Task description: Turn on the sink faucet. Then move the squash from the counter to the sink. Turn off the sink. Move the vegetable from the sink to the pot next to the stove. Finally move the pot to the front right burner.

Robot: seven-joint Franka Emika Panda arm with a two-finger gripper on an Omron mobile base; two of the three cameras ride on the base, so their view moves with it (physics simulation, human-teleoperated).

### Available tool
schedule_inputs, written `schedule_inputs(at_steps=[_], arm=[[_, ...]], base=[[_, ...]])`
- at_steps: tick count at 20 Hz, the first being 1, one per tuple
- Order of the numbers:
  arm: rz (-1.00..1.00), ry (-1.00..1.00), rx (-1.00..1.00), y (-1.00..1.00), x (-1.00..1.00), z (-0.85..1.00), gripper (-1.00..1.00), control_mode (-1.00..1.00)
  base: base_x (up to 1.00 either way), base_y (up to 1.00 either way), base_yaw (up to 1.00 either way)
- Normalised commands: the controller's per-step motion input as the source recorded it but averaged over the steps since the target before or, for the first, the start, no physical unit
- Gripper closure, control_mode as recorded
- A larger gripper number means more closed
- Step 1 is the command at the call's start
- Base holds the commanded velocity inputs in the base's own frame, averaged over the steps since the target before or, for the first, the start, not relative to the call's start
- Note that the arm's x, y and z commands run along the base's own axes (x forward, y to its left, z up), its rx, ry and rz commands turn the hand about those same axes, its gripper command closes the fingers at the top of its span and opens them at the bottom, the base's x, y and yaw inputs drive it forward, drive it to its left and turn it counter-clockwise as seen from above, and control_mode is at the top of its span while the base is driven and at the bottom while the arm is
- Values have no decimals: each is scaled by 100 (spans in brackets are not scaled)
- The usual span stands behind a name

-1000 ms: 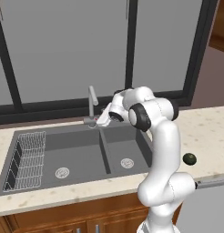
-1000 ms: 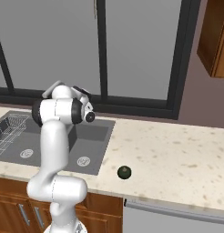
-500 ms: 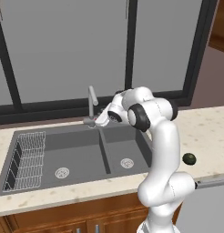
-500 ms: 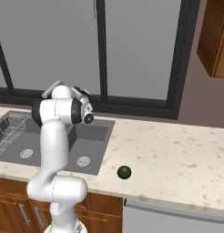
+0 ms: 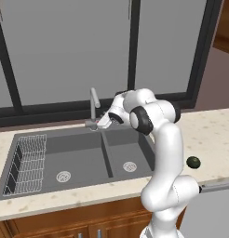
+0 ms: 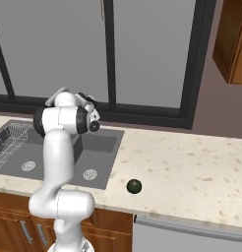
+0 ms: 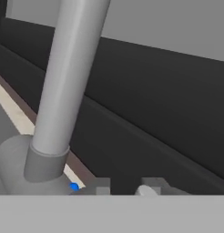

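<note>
squash (image 5: 193, 162): small dark green ball on the counter (image 6: 192, 167), near its front edge, right of the sink and well apart from the gripper; seen too in the right base view (image 6: 134, 186), just past the sink's right front corner.
counter: beige speckled stone over brown cabinets (image 5: 84, 228); it runs from the sink off to the right.
sink (image 5: 79, 160): dark grey double basin sunk in the counter, one round silver drain (image 5: 129, 166) in the right basin and one in the left.
rack (image 5: 25, 162): wire rack lying in the left basin, against its left wall.
arm (image 5: 165, 153): rises at the counter's front edge by the sink's right front corner and bends back over the right basin toward the faucet.
gripper (image 5: 103, 123): low at the sink's back edge, right beside the faucet base, jaws apart; I cannot tell whether they pinch the lever.
faucet (image 5: 93, 108): slim grey tap at the middle of the sink's back edge; in the hand view its stem (image 7: 70, 77) stands close up, tilted, on a round base.
window (image 5: 70, 46): grey panes in dark frames behind the counter's back edge.
</note>
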Motion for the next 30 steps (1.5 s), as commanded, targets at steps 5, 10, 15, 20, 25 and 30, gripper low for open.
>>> schedule_inputs(at_steps=[5, 10, 15, 20, 25, 30], arm=[[-9, 1, 0, -29, 0, -50, 100, -100], [-13, 4, 1, -42, 0, -53, 100, -100], [-15, 3, 3, -43, 0, -46, 100, -100], [-16, 2, 5, -47, 0, -41, 100, -100], [-13, 0, 8, -59, 0, -36, 100, -100], [-1, 0, 13, -67, 0, -32, 100, -100]], base=[[0, 0, 0], [0, 0, 0], [0, 0, 0], [0, 0, 0], [0, 0, 0], [0, 0, 0]])
